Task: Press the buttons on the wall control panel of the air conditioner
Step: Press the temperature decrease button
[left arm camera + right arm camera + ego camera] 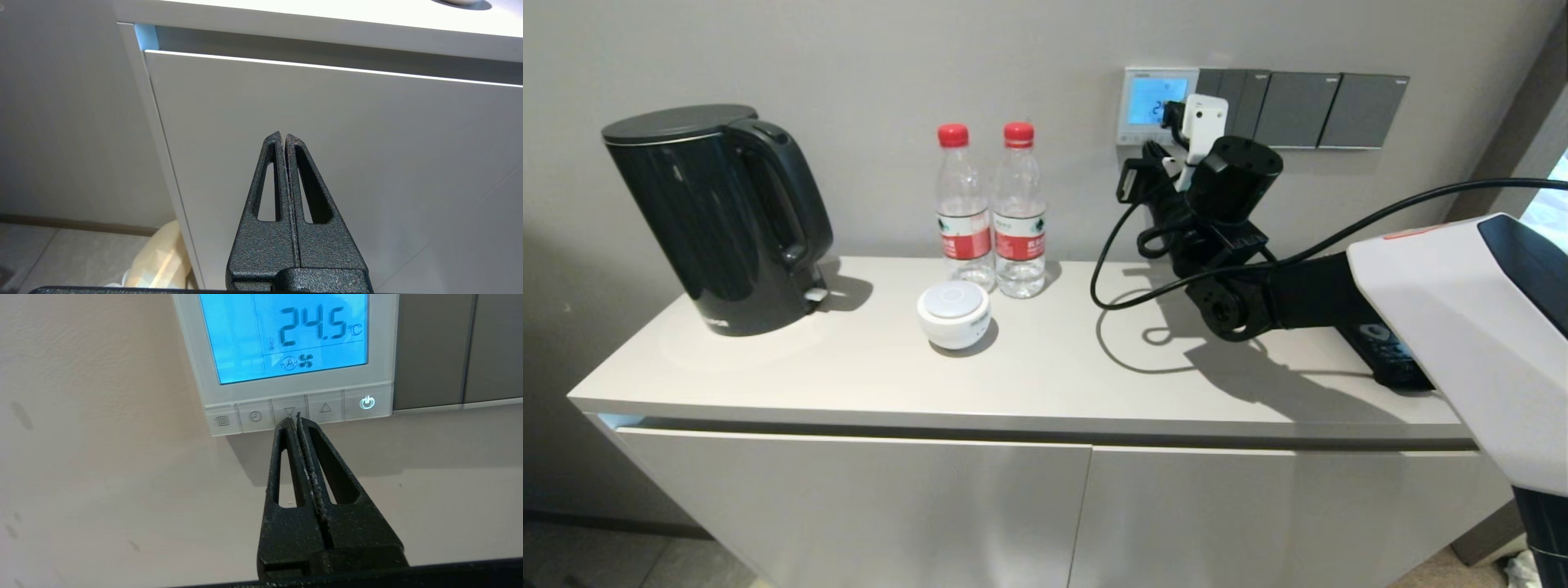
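The right gripper [293, 417], fingers together, met the down-arrow key [289, 411] at upper centre; the buttons [298, 410] looked stiff, needing light, square pressure.

The left gripper [283, 136], likewise pressed together, sat idle by the cabinet door [367, 163].

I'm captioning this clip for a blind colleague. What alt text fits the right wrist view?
The shut right gripper points its tips at the down-arrow key in the row of buttons under the blue screen, reading 24.5 °C, of the white wall control panel. Dark grey switch plates sit beside it on the wall.
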{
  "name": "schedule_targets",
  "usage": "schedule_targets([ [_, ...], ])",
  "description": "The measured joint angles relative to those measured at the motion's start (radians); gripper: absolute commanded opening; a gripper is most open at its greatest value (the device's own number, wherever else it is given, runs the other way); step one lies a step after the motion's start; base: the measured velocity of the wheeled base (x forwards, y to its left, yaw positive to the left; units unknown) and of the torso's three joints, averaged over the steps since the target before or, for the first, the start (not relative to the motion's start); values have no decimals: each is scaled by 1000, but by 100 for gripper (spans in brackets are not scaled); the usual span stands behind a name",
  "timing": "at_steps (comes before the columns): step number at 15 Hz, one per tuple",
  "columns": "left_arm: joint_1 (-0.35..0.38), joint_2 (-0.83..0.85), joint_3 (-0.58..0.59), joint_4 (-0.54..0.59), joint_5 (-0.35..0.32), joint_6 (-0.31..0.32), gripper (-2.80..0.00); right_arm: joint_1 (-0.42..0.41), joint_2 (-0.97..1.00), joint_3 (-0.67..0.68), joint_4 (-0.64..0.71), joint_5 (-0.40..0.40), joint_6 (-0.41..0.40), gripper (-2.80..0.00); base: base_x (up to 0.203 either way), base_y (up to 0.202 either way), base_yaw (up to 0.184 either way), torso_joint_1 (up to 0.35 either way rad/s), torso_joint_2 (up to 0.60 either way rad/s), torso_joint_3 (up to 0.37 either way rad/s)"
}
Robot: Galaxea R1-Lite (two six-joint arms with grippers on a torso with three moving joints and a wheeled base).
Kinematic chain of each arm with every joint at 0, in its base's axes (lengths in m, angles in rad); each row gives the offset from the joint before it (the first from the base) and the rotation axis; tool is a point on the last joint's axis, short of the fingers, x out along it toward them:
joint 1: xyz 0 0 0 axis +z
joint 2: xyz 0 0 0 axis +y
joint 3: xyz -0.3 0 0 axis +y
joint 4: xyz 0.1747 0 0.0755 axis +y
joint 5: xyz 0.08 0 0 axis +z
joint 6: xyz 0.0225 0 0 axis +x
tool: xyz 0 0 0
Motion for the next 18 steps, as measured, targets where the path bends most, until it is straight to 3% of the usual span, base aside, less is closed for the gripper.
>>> schedule_targets([
  [11,0,0,0,0,0,0,-280,23,-52,73,-58,-1,-35,-280,0,0,0,0,0,0],
  [18,0,0,0,0,0,0,-280,12,-25,39,-48,0,-38,-280,0,0,0,0,0,0],
])
